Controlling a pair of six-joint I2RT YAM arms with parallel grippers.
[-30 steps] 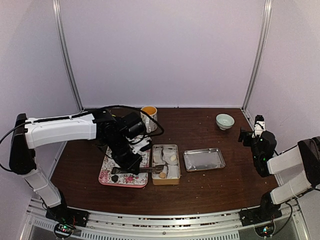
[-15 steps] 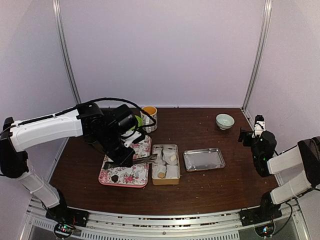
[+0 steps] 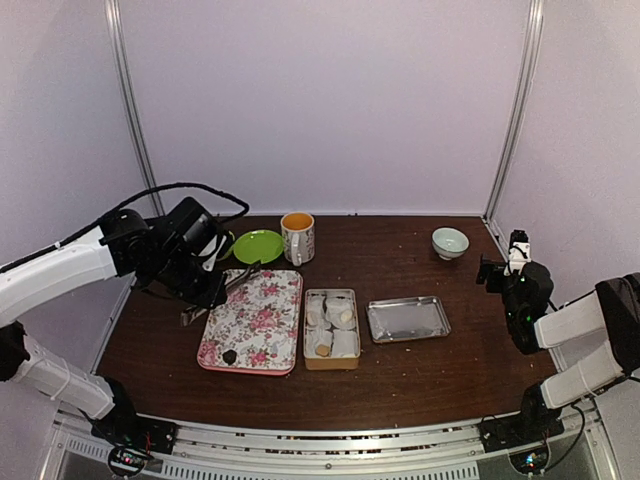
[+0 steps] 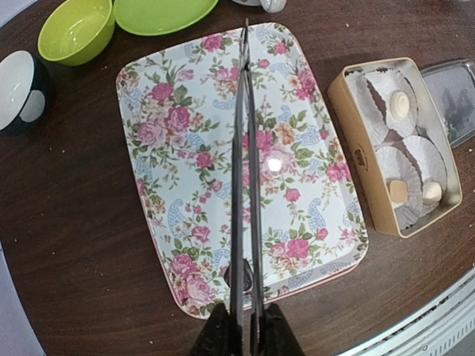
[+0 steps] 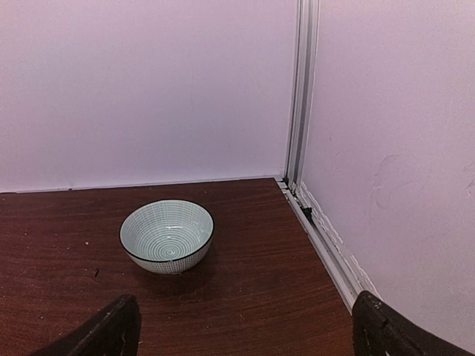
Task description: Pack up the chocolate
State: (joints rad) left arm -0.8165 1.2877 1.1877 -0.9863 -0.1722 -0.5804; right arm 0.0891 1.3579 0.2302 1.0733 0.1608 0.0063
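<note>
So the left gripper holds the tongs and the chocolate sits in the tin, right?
No. The left gripper does hold the tongs, but the chocolate lies on the floral tray, not in the tin; the top external view shows it.
</note>
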